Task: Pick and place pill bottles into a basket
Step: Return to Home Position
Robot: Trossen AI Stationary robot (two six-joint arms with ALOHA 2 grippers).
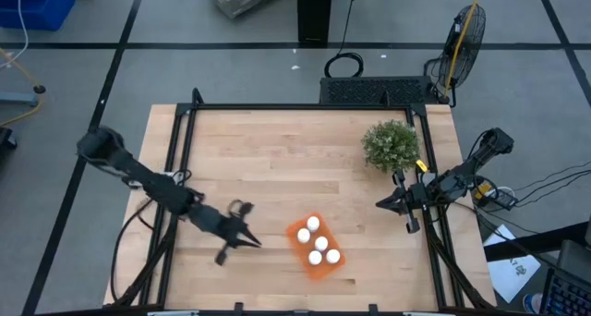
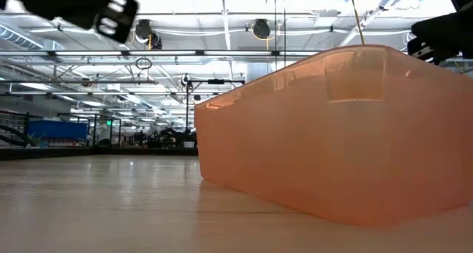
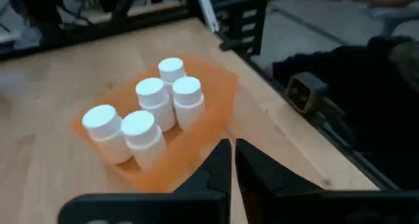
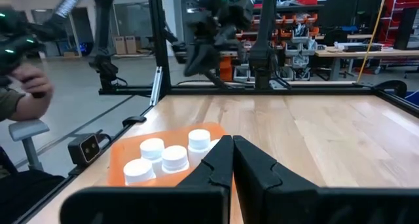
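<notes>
The orange basket (image 1: 312, 249) stands on the wooden table near its front edge, right of the middle. Several white pill bottles (image 3: 152, 96) stand upright inside it, close together. They also show in the right wrist view (image 4: 175, 157). My left gripper (image 1: 253, 243) is shut and empty, just left of the basket and above the table; its wrist view shows the fingertips (image 3: 232, 160) short of the basket's near wall (image 3: 186, 152). My right gripper (image 1: 380, 203) is shut and empty, right of the basket and farther back, pointing toward it (image 4: 232, 155).
A green bushy plant (image 1: 391, 145) stands at the table's back right, close behind my right arm. A black frame (image 1: 305, 107) runs round the table's edges. A person's hand (image 4: 26, 86) shows beyond the table in the right wrist view. The basket's wall (image 2: 332, 135) fills the right part of the low view.
</notes>
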